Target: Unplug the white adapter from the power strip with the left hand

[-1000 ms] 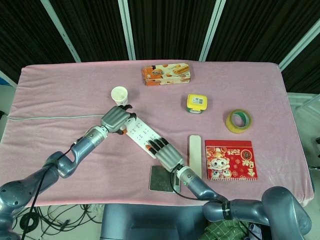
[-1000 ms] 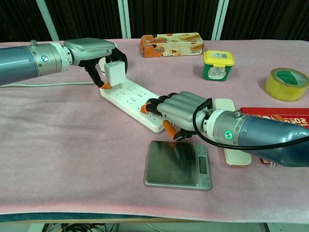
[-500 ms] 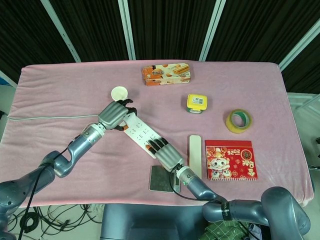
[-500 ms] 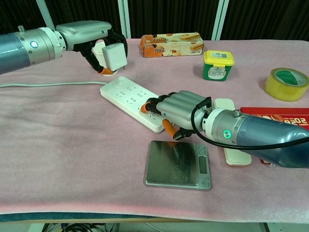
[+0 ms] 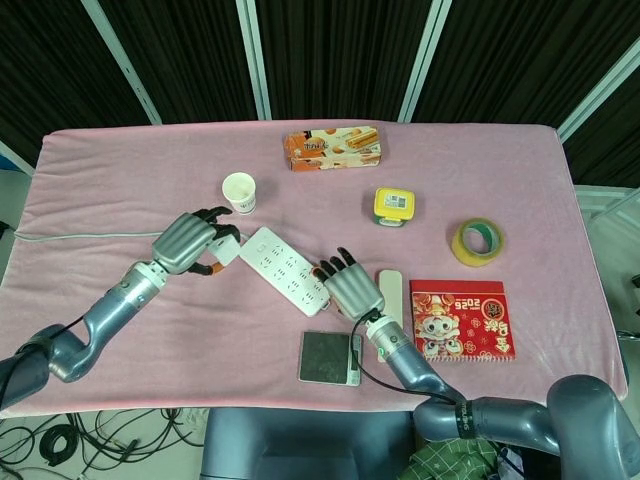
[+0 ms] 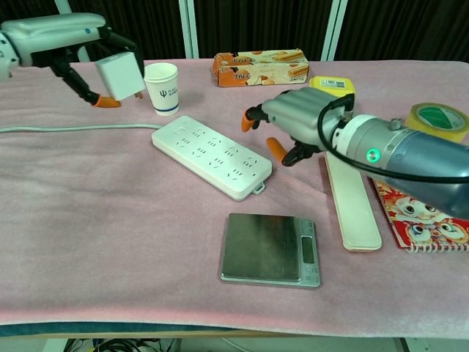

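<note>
The white adapter (image 6: 119,75) hangs clear of the power strip (image 6: 212,156), up and to its left, pinched in my left hand (image 6: 62,33). In the head view the same left hand (image 5: 187,241) holds the adapter (image 5: 227,253) just beyond the strip's left end (image 5: 284,282). The strip lies flat and slanted on the pink cloth, with no plug in its sockets. My right hand (image 6: 297,121) hovers just to the right of the strip's right end, fingers apart and holding nothing; in the head view this right hand (image 5: 350,290) shows beside the strip's near end.
A paper cup (image 6: 163,88) stands right of the adapter. The strip's grey cable (image 6: 73,128) runs off left. A small scale (image 6: 271,249) and a long white case (image 6: 352,209) lie in front. Cookie box (image 6: 258,66), yellow jar (image 5: 394,207), tape roll (image 6: 432,121) and red notebook (image 5: 461,319) lie further off.
My left hand pulled the adapter out of the strip and carried it up and to the left, past the cup. My right hand lifted off the strip's right end.
</note>
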`<move>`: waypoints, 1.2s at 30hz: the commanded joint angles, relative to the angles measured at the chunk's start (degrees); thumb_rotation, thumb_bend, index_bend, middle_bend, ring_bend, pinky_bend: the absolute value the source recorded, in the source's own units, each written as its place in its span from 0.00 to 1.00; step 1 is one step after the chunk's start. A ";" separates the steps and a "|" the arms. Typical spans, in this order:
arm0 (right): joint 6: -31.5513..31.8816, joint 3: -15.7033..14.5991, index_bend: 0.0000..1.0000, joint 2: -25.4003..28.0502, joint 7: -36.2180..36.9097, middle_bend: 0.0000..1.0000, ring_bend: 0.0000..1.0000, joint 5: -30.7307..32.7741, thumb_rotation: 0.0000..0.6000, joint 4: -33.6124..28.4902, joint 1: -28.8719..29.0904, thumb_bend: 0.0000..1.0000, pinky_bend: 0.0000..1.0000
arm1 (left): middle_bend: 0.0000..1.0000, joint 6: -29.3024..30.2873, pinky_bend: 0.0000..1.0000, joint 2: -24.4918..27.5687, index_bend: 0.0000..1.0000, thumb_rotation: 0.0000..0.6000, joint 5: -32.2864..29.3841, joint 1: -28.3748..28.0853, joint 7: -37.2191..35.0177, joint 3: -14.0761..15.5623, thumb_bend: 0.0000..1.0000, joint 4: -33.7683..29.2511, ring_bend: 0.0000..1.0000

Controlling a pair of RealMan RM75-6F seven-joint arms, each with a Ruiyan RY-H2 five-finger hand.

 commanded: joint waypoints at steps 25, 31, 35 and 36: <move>9.01 -1.24 0.04 22.82 7.57 0.09 0.11 -1.65 1.00 -9.59 -12.53 0.34 0.07 | 0.08 -5.00 0.03 -1.19 0.15 1.00 -5.37 13.71 3.83 6.01 0.05 3.44 0.00; 13.95 -2.48 0.01 27.53 11.61 0.03 0.11 -3.63 1.00 -10.20 -17.92 0.30 0.07 | 0.06 -2.61 0.00 0.62 0.14 1.00 -7.31 14.94 7.39 3.18 0.03 0.07 0.00; 18.73 -4.70 0.01 29.86 15.59 0.03 0.11 -7.33 1.00 -10.17 -22.80 0.30 0.07 | 0.05 1.82 0.00 4.02 0.15 1.00 -8.84 16.75 8.88 0.61 0.03 -6.01 0.00; 19.64 -5.22 0.01 30.10 16.28 0.03 0.11 -8.23 1.00 -9.99 -23.76 0.30 0.07 | 0.05 3.07 0.00 4.95 0.15 1.00 -9.15 17.43 9.99 0.24 0.03 -7.95 0.00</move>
